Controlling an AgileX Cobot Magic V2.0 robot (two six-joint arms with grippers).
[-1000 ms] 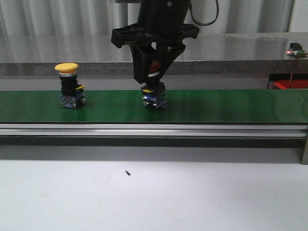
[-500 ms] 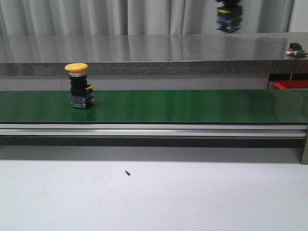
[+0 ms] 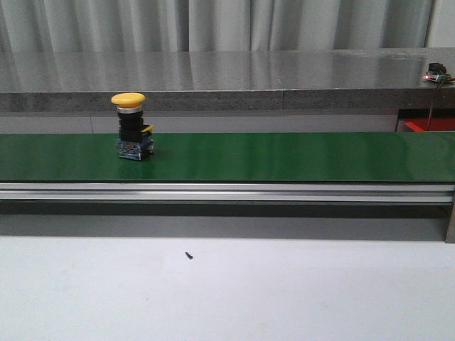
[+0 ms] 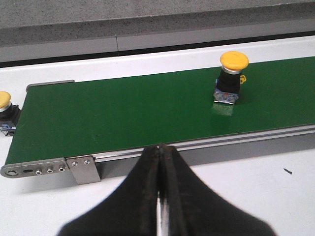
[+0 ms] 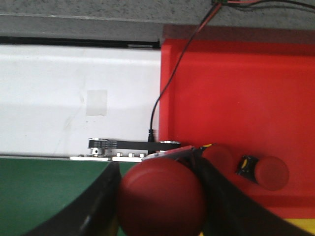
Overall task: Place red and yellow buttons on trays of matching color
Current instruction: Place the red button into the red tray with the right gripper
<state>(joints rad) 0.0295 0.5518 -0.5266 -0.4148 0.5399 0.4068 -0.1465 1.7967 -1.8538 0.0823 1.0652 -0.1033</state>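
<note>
A yellow button (image 3: 129,128) stands upright on the green belt (image 3: 284,156), left of centre; neither gripper shows in the front view. In the left wrist view the same yellow button (image 4: 231,78) is on the belt beyond my left gripper (image 4: 160,148), which is shut and empty over the white table by the belt's rail. My right gripper (image 5: 157,160) is shut on a red button (image 5: 162,201), held over the belt's end beside the red tray (image 5: 236,98). Another red button (image 5: 263,172) lies on its side in that tray.
A second yellow button (image 4: 4,110) sits past the belt's far end. A black cable (image 5: 155,113) runs along the red tray's edge. A yellow strip (image 5: 295,227) shows beside the red tray. The red tray's corner (image 3: 430,125) shows at right. A small black screw (image 3: 188,255) lies on the table.
My right gripper lifted the red button off the belt, rose up and right, and left the front view. The yellow button travelled right along the belt.
</note>
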